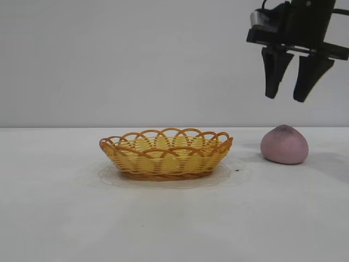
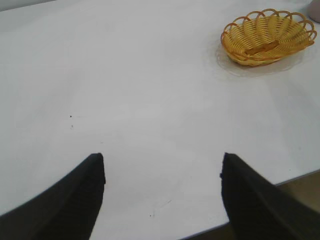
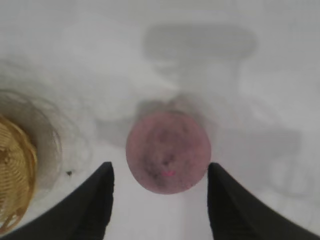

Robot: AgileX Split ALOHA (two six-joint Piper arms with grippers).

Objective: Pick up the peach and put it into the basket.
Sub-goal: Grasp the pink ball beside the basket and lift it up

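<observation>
The right gripper (image 1: pixel 289 93) hangs in the air with its 2 fingers spread apart, directly above the peach (image 1: pixel 284 144), not touching it. The peach sits on the white table (image 1: pixel 54 207), near the basket (image 1: pixel 166 153), which holds nothing. The left gripper (image 2: pixel 162 175), fingers also apart, hovers over bare table well away from the basket.

A lab or test bench, by the look of it: a plain white counter (image 1: pixel 54 218) runs up to a bare pale wall (image 1: pixel 109 54). Only staged props sit there, a wicker basket (image 1: pixel 166 154) and a peach (image 1: pixel 284 145).
</observation>
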